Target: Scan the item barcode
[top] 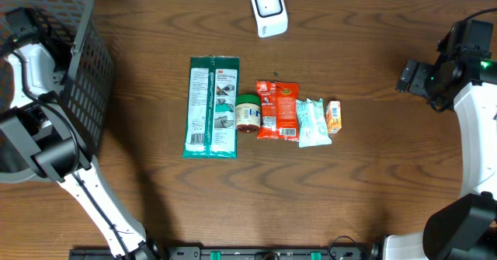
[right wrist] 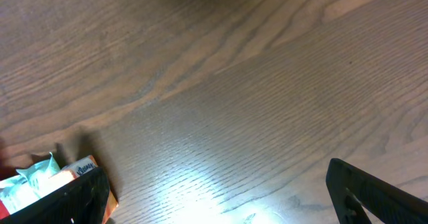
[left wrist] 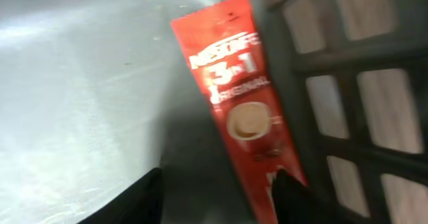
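the red nescafé 3-in-1 sachet (left wrist: pixel 241 97) is lying inside the grey basket (top: pixel 84 74) at the table's left end, with one long edge resting against the basket's lattice wall. the left gripper (left wrist: pixel 214 200) is hanging just over it, jaws standing apart and gripping nothing. the sachet's lower end is running right beside one finger (left wrist: pixel 294 200); whether they are touching i cannot tell. the right gripper (right wrist: pixel 214 197) is hovering wide open and empty over the wooden table (right wrist: pixel 234 83), with an orange box (right wrist: pixel 79 169) well off to its left. the white scanner (top: pixel 269 10) is sitting at the far edge, well apart from the basket.
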Available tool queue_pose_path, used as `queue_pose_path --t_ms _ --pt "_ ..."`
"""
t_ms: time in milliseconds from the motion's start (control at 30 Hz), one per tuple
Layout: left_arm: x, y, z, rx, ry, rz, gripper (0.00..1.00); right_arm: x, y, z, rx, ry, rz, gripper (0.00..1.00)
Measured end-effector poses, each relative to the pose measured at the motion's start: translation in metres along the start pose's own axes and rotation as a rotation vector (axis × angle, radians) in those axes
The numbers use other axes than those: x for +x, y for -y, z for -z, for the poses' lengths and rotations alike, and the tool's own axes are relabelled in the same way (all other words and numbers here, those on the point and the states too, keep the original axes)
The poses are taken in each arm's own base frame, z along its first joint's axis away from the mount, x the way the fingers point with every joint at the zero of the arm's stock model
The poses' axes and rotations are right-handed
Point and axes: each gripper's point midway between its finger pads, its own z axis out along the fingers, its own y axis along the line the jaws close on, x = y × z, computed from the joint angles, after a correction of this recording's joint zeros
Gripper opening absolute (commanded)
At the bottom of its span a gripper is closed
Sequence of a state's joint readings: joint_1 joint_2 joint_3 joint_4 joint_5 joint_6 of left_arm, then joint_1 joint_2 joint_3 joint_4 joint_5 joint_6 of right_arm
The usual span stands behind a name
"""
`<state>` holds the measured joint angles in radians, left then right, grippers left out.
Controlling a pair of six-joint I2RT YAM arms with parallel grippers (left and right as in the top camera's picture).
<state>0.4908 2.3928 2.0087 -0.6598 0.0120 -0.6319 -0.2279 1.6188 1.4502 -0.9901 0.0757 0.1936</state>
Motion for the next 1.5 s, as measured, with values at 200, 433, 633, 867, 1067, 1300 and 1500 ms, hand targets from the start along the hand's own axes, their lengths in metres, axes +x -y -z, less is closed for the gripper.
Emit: queue_pose_path --t_ms 200,433,633,867,1067,1300,1500 --pt "0.003 -0.011 0.002 -0.063 0.0 -0.01 0.53 0.0 0.0 0.0 0.0 0.0 0.0 0.99" --pt "0.007 -0.009 0.004 -0.025 -0.055 0.002 0.12 0.0 0.0 0.0 0.0 0.0 0.0 0.99" --pt "0.013 -0.001 0.007 0.028 -0.094 0.008 0.07 0.0 0.0 0.0 0.0 0.0 0.0 0.99" --pt "0.011 0.019 0.013 0.126 -0.108 0.015 0.07 0.0 0.0 0.0 0.0 0.0 0.0 0.99" --pt "0.012 0.031 0.016 0.203 -0.139 0.044 0.07 0.0 0.0 0.0 0.0 0.0 0.0 0.99" --pt "-0.001 0.034 0.017 0.25 -0.111 0.064 0.07 0.0 0.0 0.0 0.0 0.0 0.0 0.99" --pt "-0.009 0.04 0.017 0.281 -0.077 0.066 0.07 0.0 0.0 0.0 0.0 0.0 0.0 0.99"
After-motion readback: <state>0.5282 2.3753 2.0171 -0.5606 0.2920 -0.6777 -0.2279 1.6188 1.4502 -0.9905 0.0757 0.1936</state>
